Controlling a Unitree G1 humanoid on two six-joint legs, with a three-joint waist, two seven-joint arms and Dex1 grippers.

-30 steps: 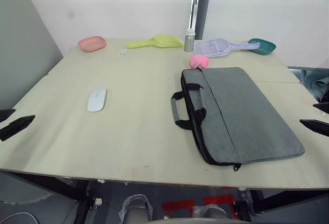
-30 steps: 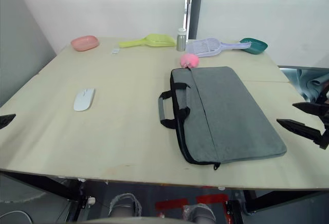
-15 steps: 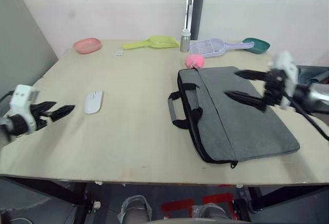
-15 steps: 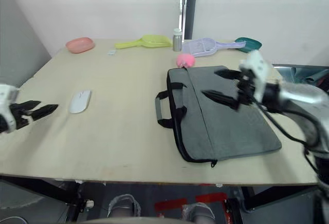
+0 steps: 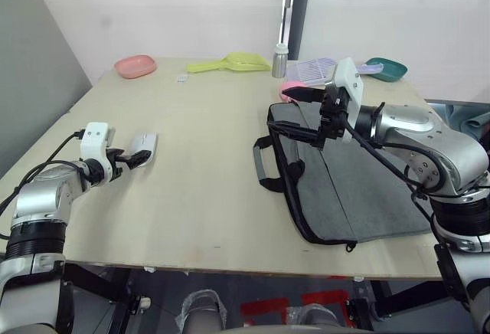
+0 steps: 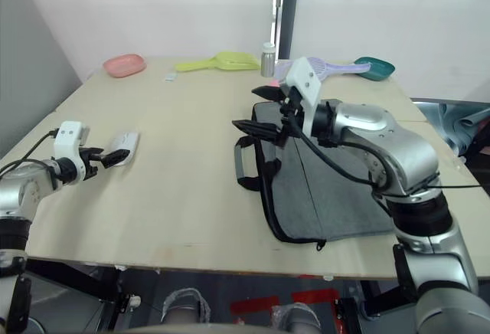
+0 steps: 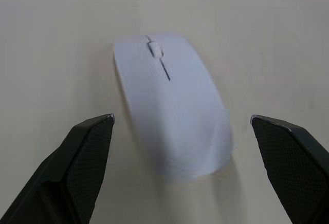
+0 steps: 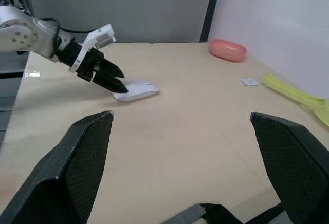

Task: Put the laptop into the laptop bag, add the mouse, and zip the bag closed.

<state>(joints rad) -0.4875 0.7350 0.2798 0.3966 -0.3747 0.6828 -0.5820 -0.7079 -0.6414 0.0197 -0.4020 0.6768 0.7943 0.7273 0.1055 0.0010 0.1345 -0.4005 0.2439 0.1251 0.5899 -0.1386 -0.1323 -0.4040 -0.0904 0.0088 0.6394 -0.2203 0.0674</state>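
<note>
Left claw lined up on mouse, right claw over bag's far-left corner.

Mouse (image 5: 142,148) sits on left side of counter (image 5: 207,196), left claw (image 5: 136,157) spread wide at its near end, not gripping yet. Laptop bag (image 5: 352,181) lies right of centre, looks unzipped; right claw (image 5: 300,111) open above its far-left edge near handles (image 5: 268,164). Risk: mouse is flat and slick, so closing pads could squirt it away across the counter. Can't tell if the laptop is inside.

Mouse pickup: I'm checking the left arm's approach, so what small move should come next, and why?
Probably ease the left gripper forward a little, then close. Its fingers are open on either side of the mouse, which lies flat on the table, and they reach only its near end.
</note>
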